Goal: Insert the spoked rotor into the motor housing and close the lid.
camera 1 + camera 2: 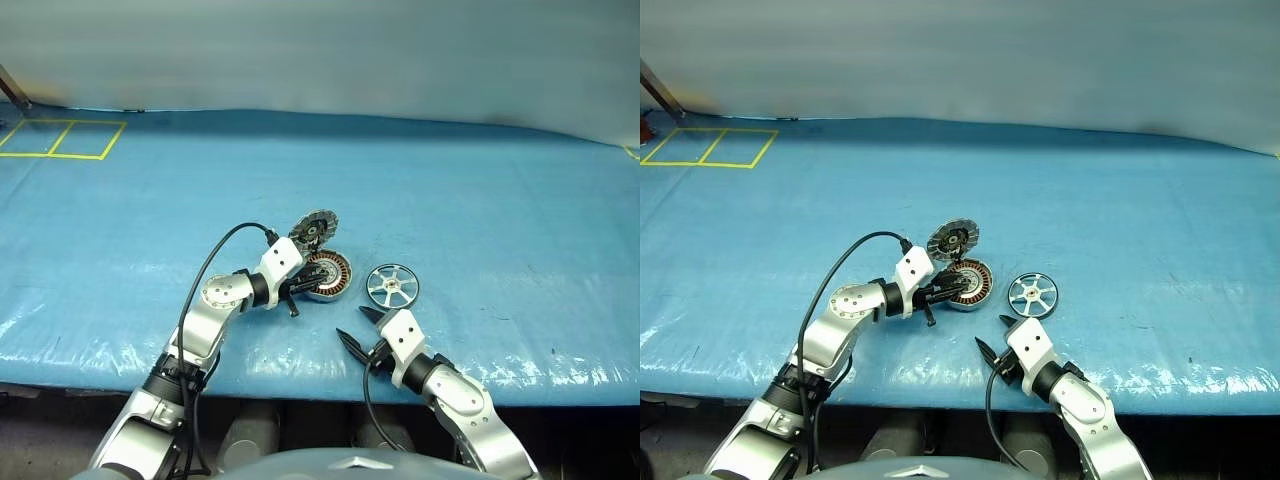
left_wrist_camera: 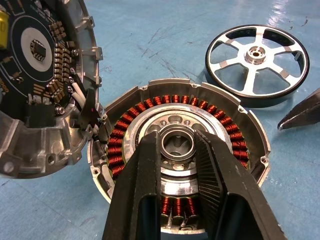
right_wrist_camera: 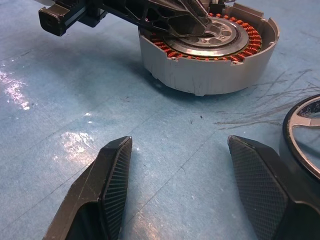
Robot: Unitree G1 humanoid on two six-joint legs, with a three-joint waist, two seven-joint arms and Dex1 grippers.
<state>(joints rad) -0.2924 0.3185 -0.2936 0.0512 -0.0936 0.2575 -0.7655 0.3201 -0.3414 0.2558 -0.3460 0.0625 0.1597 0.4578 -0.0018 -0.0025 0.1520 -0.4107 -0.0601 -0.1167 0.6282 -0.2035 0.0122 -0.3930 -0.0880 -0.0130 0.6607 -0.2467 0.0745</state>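
The motor housing (image 1: 340, 277) is a short silver puck with copper windings (image 2: 240, 145), lying on the blue table. Its lid (image 1: 314, 229) stands open and tilted up at the far rim, its dark inner face (image 2: 40, 55) carrying small components. My left gripper (image 2: 177, 145) reaches over the housing, its fingers (image 2: 145, 170) closed on either side of the raised centre hub. The spoked rotor (image 1: 392, 287) lies flat on the table just right of the housing, apart from it. Near the front edge my right gripper (image 3: 178, 141) stands open and holds nothing, short of the rotor (image 3: 300, 125).
The table is covered with a blue sheet (image 1: 480, 200). Yellow tape squares (image 1: 60, 140) mark its far left corner. The front edge (image 1: 300, 372) runs just behind my right gripper. A black cable (image 1: 205, 265) loops above my left arm.
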